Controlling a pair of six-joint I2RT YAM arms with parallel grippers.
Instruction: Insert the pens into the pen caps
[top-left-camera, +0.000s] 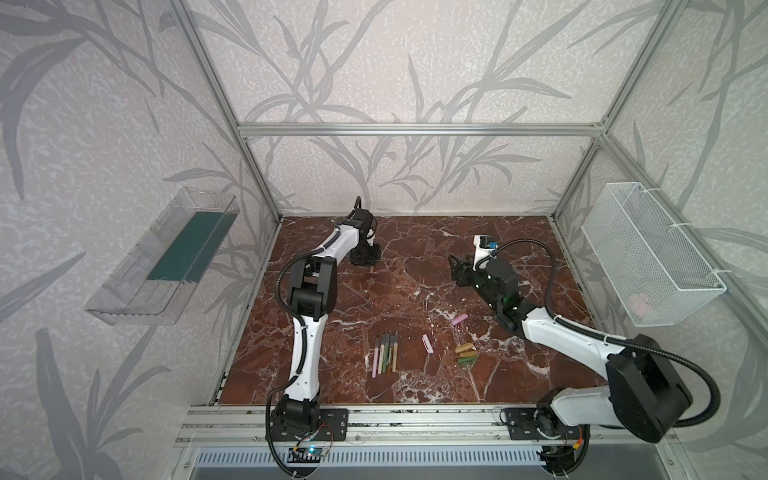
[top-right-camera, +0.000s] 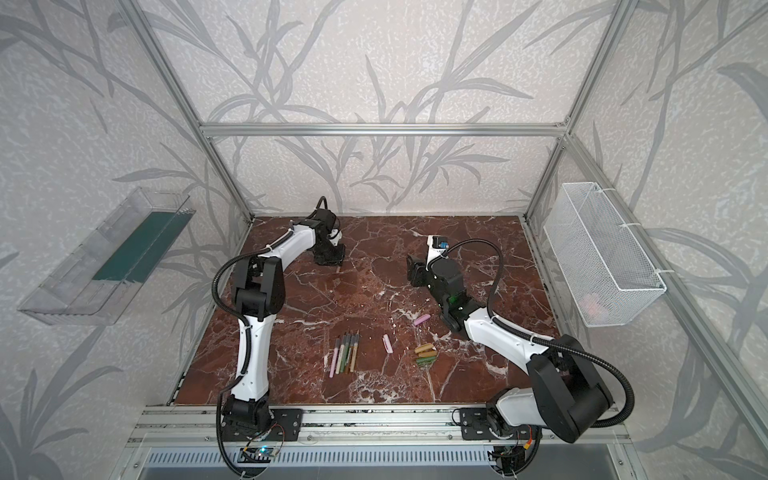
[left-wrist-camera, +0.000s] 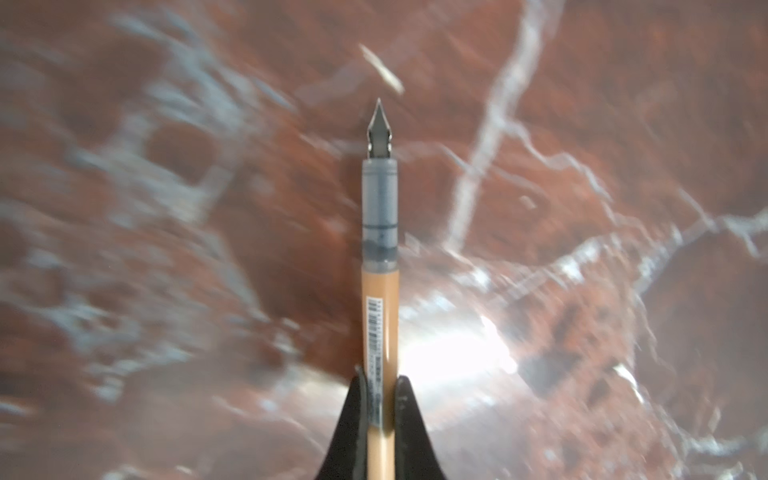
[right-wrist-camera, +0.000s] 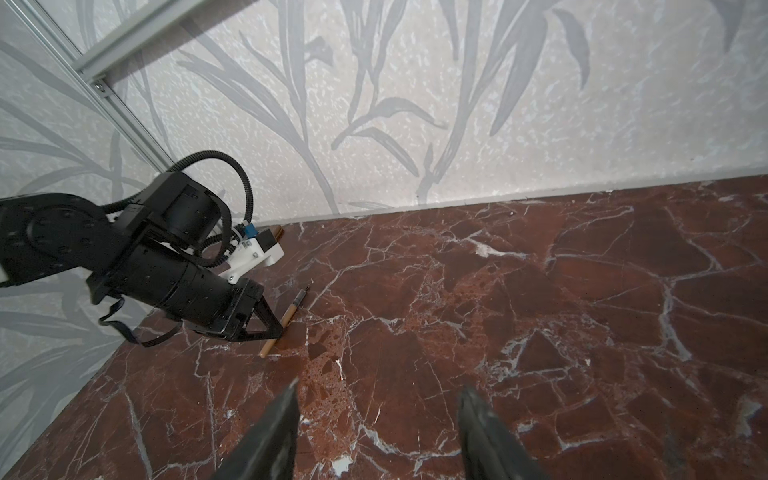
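Both top views overhead on marble table (top-left-camera: 415, 266), left wrist close along tan pen (left-wrist-camera: 379, 316), right wrist facing back wall (right-wrist-camera: 457, 104)

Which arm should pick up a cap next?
Right, probably. The right end effector is open and empty, and the caps lie right of centre in both top views. The left end effector is closed on a pen, farther from the caps.

Red-brown marble surface (top-left-camera: 415, 257). Carries row of pens (top-left-camera: 386, 351) near front, two loose pink pen caps (top-left-camera: 427, 343), tan/green pen caps (top-left-camera: 466, 354) bunched right of them.
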